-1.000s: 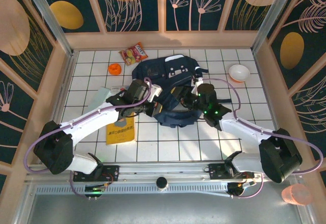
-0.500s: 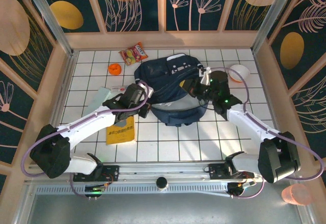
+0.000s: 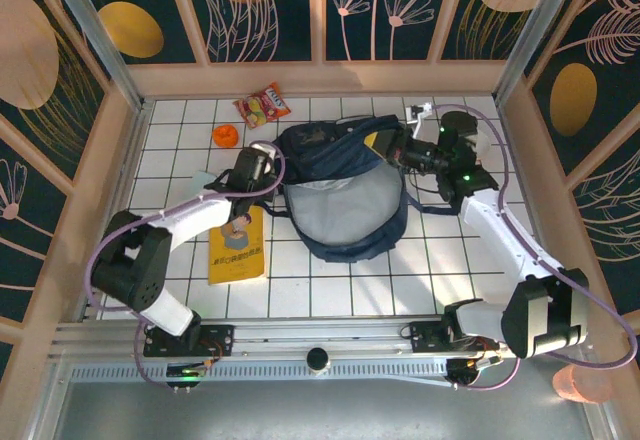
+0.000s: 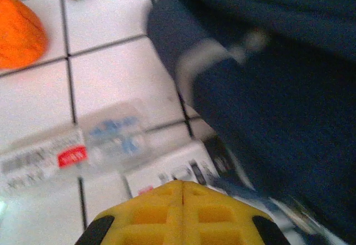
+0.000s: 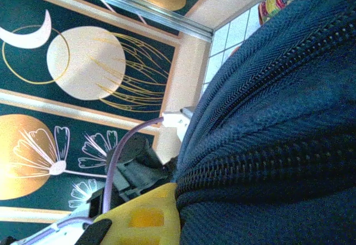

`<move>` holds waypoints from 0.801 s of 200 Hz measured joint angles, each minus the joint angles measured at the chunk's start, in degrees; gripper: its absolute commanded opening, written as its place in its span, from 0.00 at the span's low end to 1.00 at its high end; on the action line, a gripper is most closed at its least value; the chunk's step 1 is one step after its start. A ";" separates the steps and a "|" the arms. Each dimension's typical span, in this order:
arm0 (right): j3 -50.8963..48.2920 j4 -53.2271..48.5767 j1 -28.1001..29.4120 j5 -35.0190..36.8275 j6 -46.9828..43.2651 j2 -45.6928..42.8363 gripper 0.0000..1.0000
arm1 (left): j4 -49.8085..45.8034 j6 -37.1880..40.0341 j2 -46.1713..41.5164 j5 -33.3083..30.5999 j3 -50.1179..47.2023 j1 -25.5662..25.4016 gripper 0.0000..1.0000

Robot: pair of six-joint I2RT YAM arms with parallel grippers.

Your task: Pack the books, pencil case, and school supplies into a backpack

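Left tool [image 3: 244, 174]: pads together, empty, at the left edge of the backpack [image 3: 345, 247].
Right tool [image 3: 388, 146]: clamped on the backpack's far-right rim, mouth open.
Book [image 3: 237, 252]: flat on the desk [image 3: 440, 260], just bases-side of the left tool, long axis near-to-far.
Nearer arm: left, likely.

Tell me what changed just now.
The right claw, shut on the backpack, pulled its rim toward the far right, spreading it wide open. The left claw, shut, drew back to its left edge. The book and snack packet stayed put.
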 measured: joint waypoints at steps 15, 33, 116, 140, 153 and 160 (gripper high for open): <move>0.17 0.35 -0.37 0.37 0.70 0.39 0.00 | 0.87 0.11 2.32 -1.22 2.62 0.68 0.31; -0.52 1.18 -0.20 3.58 2.21 0.31 0.00 | 1.38 -0.90 3.61 -0.66 5.81 0.74 0.48; -12.09 5.88 9.14 29.07 3.96 -4.98 0.00 | 3.52 -21.97 -6.69 10.43 2.89 0.70 0.55; -14.73 7.80 10.32 32.37 4.20 -5.53 0.00 | 9.18 -31.89 -7.17 15.67 -4.74 0.70 0.52; -16.04 8.63 10.43 33.16 4.59 -5.38 0.00 | 10.43 -35.93 -4.87 17.57 -7.21 0.70 0.52; -16.57 8.94 10.49 33.44 4.81 -5.09 0.00 | 11.02 -37.68 -3.19 18.58 -7.80 0.70 0.51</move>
